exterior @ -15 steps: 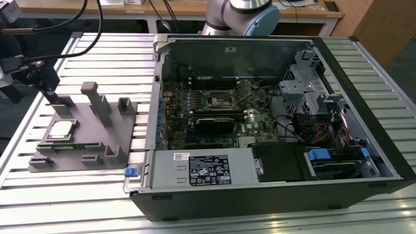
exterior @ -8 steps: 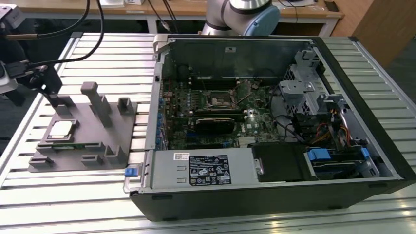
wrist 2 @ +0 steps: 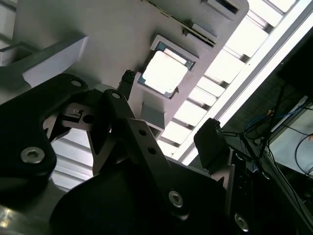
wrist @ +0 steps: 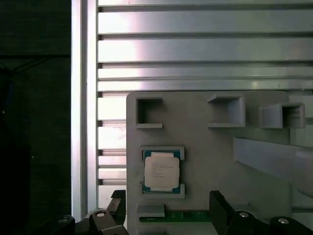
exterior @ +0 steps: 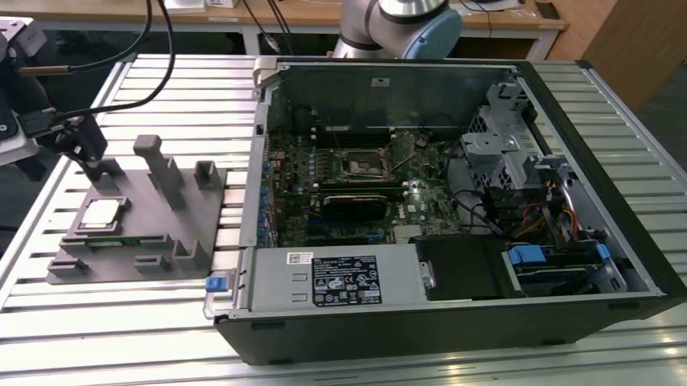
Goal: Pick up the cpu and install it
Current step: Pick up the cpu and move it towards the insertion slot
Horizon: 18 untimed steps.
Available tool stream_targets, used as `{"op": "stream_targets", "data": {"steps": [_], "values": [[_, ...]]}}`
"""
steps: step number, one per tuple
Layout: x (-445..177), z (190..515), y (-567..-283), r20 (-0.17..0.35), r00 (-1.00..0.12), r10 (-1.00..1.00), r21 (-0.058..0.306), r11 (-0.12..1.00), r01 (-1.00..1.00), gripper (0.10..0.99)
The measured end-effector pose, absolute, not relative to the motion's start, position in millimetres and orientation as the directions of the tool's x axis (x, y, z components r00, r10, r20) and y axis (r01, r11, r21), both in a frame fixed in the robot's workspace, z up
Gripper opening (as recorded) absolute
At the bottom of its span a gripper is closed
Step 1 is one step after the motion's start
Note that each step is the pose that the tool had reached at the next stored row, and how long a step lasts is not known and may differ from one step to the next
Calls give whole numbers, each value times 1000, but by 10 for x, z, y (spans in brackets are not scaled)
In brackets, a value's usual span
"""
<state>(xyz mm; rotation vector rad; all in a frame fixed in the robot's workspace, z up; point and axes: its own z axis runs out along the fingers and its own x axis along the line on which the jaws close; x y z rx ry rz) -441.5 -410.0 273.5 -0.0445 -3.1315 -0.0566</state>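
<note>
A: where was the cpu?
B: sat in the grey fixture pocket, gripper spread wide and empty near it. Exterior view added the open case, well apart

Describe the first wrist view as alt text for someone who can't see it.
A silver-topped cpu lies flat in a recess of a grey fixture on a slatted metal table. The gripper is open, its dark fingers clear of the cpu, holding nothing.
</note>
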Motion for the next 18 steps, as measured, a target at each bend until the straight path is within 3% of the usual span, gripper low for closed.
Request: {"op": "stream_targets", "data": {"steps": [18], "values": [[-4418,2615,-4101,10,-1000,28,36,999,28,773]]}}
